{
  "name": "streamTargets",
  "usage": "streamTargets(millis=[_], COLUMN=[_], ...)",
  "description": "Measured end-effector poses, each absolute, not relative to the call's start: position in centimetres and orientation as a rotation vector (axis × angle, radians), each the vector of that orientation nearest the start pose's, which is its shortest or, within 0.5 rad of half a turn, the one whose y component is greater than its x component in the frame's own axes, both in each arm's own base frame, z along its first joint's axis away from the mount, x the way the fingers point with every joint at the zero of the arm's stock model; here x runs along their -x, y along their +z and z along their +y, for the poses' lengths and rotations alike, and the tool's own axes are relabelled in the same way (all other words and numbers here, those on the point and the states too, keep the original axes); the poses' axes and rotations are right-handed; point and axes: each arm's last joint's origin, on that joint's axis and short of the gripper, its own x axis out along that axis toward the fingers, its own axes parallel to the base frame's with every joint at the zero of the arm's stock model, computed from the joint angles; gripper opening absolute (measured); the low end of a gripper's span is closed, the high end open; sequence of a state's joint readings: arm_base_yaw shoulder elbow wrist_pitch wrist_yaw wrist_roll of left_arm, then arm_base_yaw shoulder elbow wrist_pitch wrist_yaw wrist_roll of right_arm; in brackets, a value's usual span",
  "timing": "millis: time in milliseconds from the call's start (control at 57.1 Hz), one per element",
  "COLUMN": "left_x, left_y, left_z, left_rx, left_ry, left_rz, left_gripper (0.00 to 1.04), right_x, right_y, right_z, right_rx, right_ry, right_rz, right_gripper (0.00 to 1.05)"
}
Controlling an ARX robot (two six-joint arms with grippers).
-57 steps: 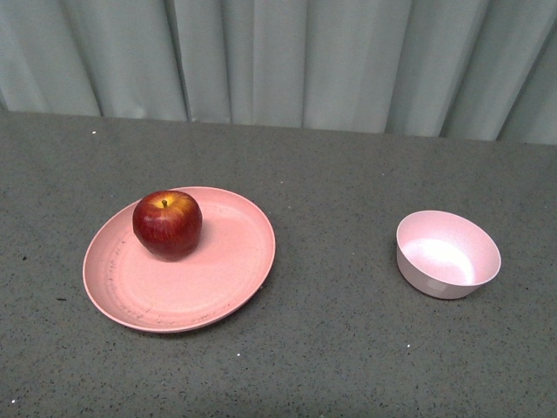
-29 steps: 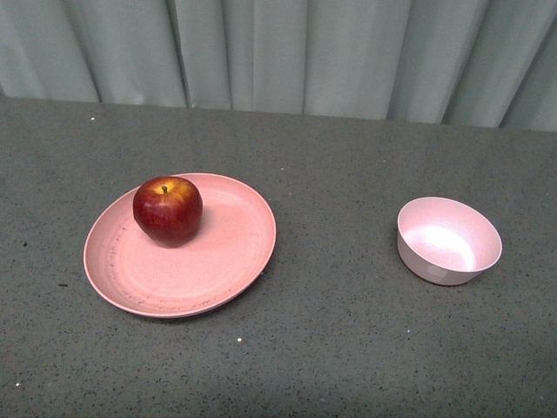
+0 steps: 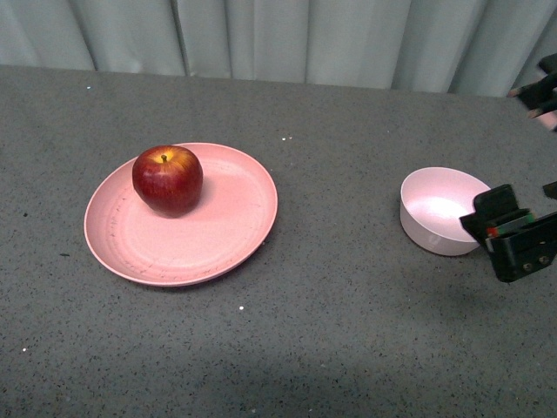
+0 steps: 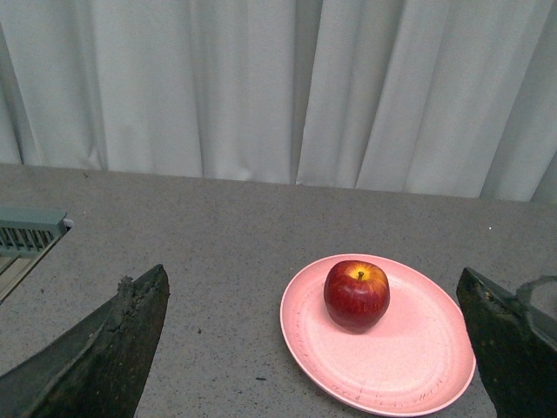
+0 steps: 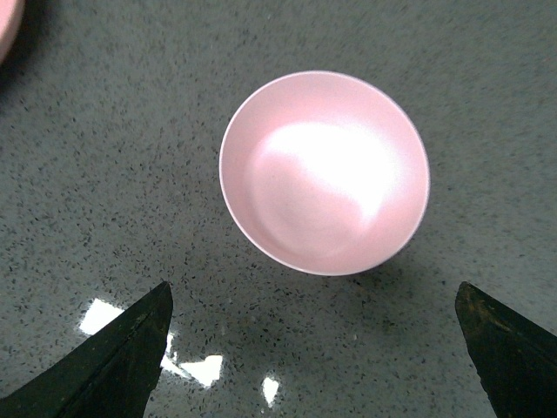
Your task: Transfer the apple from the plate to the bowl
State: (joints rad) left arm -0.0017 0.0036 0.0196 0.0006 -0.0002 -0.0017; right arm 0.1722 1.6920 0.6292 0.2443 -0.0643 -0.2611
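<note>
The dark-red apple (image 3: 167, 179) rests a little left of centre on the salmon-pink plate (image 3: 187, 261), its stem up. The pale pink bowl (image 3: 438, 209) stands to the right, with nothing in it. My right gripper (image 5: 313, 294) is open and hovers above the bowl (image 5: 324, 171); its dark body (image 3: 515, 238) shows in the front view just right of the bowl. My left gripper (image 4: 313, 273) is open, well back from the plate (image 4: 409, 374), with the apple (image 4: 357, 294) seen between its fingers. The left gripper is out of the front view.
The grey speckled table (image 3: 331, 313) runs back to a pale curtain (image 3: 287, 39). A grey vent-like grille (image 4: 26, 231) lies off to one side in the left wrist view. A dark piece of equipment (image 3: 544, 91) shows at the far right edge.
The front view has tilted, so plate and bowl sit higher in it. My right arm has come into view beside the bowl. The apple stays on the plate.
</note>
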Motion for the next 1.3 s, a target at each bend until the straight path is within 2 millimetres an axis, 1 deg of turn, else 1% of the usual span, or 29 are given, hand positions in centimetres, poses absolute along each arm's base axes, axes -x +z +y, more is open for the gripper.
streamTargets(millis=[105, 175, 263, 421, 543, 578, 596, 736, 789, 911, 999, 1122, 1174, 1297], left_x=[-9.7, -9.7, -9.7, -9.7, -9.7, -9.7, -9.7, -9.7, -9.7, -9.7, -9.7, -9.7, -9.7, -9.7], left_y=[17.0, 17.0, 17.0, 17.0, 17.0, 17.0, 17.0, 17.0, 17.0, 17.0, 17.0, 17.0, 17.0, 17.0], left_z=[0.0, 0.0, 0.0, 0.0, 0.0, 0.0, 0.0, 0.0, 0.0, 0.0, 0.0, 0.0, 0.0, 0.0], left_rx=[0.002, 0.002, 0.002, 0.002, 0.002, 0.002, 0.002, 0.002, 0.002, 0.002, 0.002, 0.002, 0.002, 0.002], left_ry=[-0.002, -0.002, -0.002, -0.002, -0.002, -0.002, -0.002, -0.002, -0.002, -0.002, -0.002, -0.002, -0.002, -0.002], left_rz=[-0.017, -0.017, -0.017, -0.017, -0.017, -0.017, -0.017, -0.017, -0.017, -0.017, -0.017, -0.017, -0.017, -0.017], left_gripper=[0.98, 0.98, 0.98, 0.98, 0.98, 0.98, 0.98, 0.98, 0.98, 0.98, 0.98, 0.98, 0.98, 0.98], right_x=[-30.6, -31.7, -33.1, -34.8, -35.7, -35.9, -36.0, -36.3, -36.4, -36.6, -36.7, -36.9, -37.0, -37.2], right_y=[9.7, 9.1, 9.0, 8.5, 7.4, 7.0, 6.8, 6.3, 6.2, 6.2, 6.1, 6.2, 6.3, 6.6], right_z=[5.7, 6.1, 6.5, 7.1, 7.7, 7.8, 8.0, 8.1, 8.2, 8.2, 8.1, 7.9, 7.9, 7.8], right_rx=[0.297, 0.303, 0.314, 0.322, 0.345, 0.354, 0.362, 0.377, 0.381, 0.387, 0.388, 0.393, 0.401, 0.409], right_ry=[0.371, 0.39, 0.404, 0.427, 0.454, 0.451, 0.452, 0.447, 0.445, 0.437, 0.433, 0.426, 0.42, 0.425], right_rz=[0.863, 0.889, 0.896, 0.917, 0.957, 0.968, 0.976, 0.995, 0.999, 1.009, 1.014, 1.016, 1.013, 1.011], right_gripper=[0.95, 0.95, 0.95, 0.95, 0.95, 0.89, 0.83, 0.66, 0.57, 0.41, 0.23, 0.05, 0.01, 0.01])
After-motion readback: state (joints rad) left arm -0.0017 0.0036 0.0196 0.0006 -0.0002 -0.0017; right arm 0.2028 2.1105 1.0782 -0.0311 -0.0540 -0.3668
